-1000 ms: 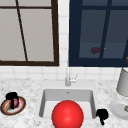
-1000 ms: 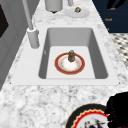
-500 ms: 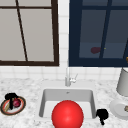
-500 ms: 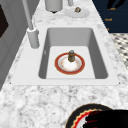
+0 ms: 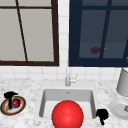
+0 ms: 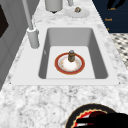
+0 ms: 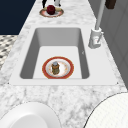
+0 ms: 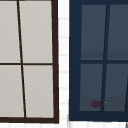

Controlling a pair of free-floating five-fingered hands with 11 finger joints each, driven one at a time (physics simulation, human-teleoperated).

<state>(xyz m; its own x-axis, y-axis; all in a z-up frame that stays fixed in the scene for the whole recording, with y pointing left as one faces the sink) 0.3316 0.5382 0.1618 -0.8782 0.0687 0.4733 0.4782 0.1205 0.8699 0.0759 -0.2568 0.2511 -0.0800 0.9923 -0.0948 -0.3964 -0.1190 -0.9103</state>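
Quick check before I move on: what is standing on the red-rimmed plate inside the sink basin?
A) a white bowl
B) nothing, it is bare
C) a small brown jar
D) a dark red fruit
C: in the left side view a small brown jar stands upright in the middle of the red-rimmed plate on the floor of the sink; the right side view shows the same.

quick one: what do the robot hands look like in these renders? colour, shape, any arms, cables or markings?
Both are plain matte black and human-shaped, with slim fingers. The left robot hand and the right robot hand float free in the front view: no wrist mount, arm, cable or sleeve attached. No markings, logos or colour accents can be made out; the surface reads as one uniform black.
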